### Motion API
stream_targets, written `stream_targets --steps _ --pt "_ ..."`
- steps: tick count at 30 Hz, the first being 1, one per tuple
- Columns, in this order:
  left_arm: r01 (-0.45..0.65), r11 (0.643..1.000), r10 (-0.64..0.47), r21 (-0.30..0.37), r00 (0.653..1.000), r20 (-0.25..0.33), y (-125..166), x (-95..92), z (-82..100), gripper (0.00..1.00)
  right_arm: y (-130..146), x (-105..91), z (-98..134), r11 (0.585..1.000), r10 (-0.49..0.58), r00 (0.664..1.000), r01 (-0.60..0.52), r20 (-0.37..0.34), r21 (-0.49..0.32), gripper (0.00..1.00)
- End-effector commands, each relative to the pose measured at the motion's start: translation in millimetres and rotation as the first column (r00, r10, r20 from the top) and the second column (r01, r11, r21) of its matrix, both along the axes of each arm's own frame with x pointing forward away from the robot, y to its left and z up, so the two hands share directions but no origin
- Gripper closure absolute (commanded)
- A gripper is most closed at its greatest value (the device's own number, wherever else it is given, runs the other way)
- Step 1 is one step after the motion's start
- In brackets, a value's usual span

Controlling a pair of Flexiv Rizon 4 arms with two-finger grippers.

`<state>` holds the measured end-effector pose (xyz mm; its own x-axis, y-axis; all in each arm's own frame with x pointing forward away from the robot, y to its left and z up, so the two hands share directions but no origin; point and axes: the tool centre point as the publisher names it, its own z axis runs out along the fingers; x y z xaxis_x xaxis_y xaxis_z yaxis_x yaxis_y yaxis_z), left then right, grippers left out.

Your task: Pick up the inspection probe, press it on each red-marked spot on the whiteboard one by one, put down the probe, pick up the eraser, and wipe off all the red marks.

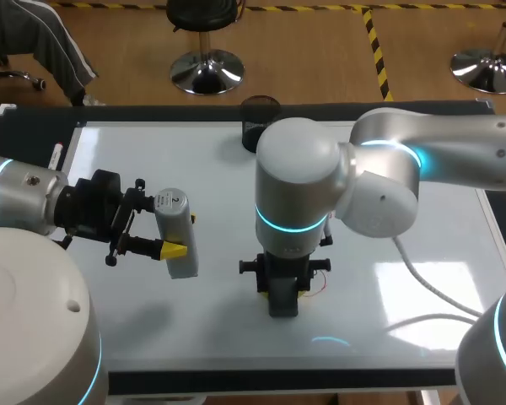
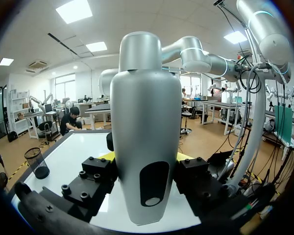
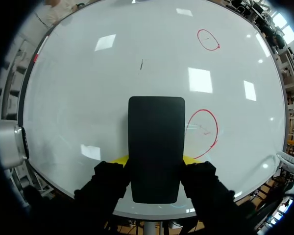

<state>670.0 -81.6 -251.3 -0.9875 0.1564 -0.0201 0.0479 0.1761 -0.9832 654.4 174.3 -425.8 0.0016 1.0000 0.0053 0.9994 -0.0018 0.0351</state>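
The grey inspection probe (image 1: 175, 232) hangs above the left part of the whiteboard (image 1: 152, 152), and my left gripper (image 1: 182, 235) is shut on it. In the left wrist view the probe (image 2: 144, 122) stands upright between the fingers (image 2: 106, 156). My right gripper (image 1: 282, 295) points down over the board's middle front, shut on the black eraser (image 3: 156, 147). Beside the eraser is a red circle (image 3: 203, 128). A second red circle (image 3: 208, 39) lies farther ahead. In the head view my right arm hides the farther mark.
A black cup (image 1: 260, 121) stands at the board's far edge, seen as a mesh cup (image 2: 36, 164) in the left wrist view. A marker (image 1: 57, 154) lies along the board's left edge. My right arm's cable (image 1: 422, 283) trails over the right part of the board.
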Motion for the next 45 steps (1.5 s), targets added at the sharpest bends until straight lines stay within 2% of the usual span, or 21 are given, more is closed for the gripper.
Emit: stream_targets --steps 1,7,14,21,28,34,40,45 --pt "0.0 1.0 0.0 0.0 1.0 0.001 1.2 -0.5 1.5 1.0 -21.1 5.4 -15.0 1.0 -0.001 1.0 0.001 -0.018 0.017 1.0" --pt "0.0 1.0 0.0 0.0 1.0 0.001 1.2 -0.5 1.5 1.0 -42.6 10.5 -24.4 1.0 -0.014 0.999 0.014 -0.03 -0.018 1.0" --pt "0.0 1.0 0.0 0.0 1.0 0.001 1.2 -0.5 1.5 1.0 -70.7 17.9 -36.4 0.999 -0.047 0.997 0.046 -0.06 -0.018 1.0" --pt "0.0 1.0 0.0 0.0 1.0 0.001 1.2 -0.5 1.5 1.0 -93.5 16.1 -46.2 0.995 -0.083 0.993 0.079 -0.078 -0.052 1.0" --pt "0.0 1.0 0.0 0.0 1.0 0.001 1.2 -0.5 1.5 1.0 -116.3 16.5 -42.7 0.991 -0.123 0.989 0.118 -0.077 -0.069 1.0" --pt "0.0 1.0 0.0 0.0 1.0 0.001 1.2 -0.5 1.5 1.0 -113.9 15.4 -19.8 0.991 -0.123 0.991 0.121 -0.044 -0.05 1.0" --pt "0.0 1.0 0.0 0.0 1.0 0.001 1.2 -0.5 1.5 1.0 -90.9 13.1 2.4 0.996 -0.081 0.997 0.08 -0.018 -0.048 1.0" --pt "0.0 1.0 0.0 0.0 1.0 0.001 1.2 -0.5 1.5 1.0 -71.6 18.6 9.8 0.998 -0.048 0.999 0.048 -0.007 -0.047 1.0"
